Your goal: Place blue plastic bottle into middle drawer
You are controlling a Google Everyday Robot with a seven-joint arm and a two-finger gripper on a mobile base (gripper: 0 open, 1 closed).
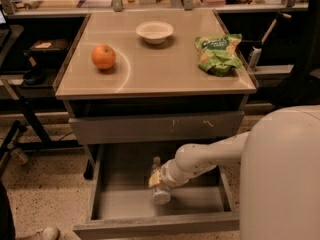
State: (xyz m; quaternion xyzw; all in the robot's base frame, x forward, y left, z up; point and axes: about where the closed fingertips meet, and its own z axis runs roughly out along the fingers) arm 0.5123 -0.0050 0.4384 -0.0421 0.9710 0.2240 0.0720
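The middle drawer [150,226] is pulled open below the table top, with a bare grey inside. My white arm reaches from the right into it. My gripper [156,178] is over the middle of the drawer, shut on the blue plastic bottle [161,194]. The bottle is a small clear one, held tilted with one end pointing to the drawer's front. It hangs just above the drawer floor. Part of the bottle is hidden by my gripper.
The closed drawer front with pale scratches [170,126] sits just above the open drawer. On the table top [160,69] are an orange [103,57], a white bowl [155,31] and a green snack bag [218,53]. My white body [282,179] fills the right foreground.
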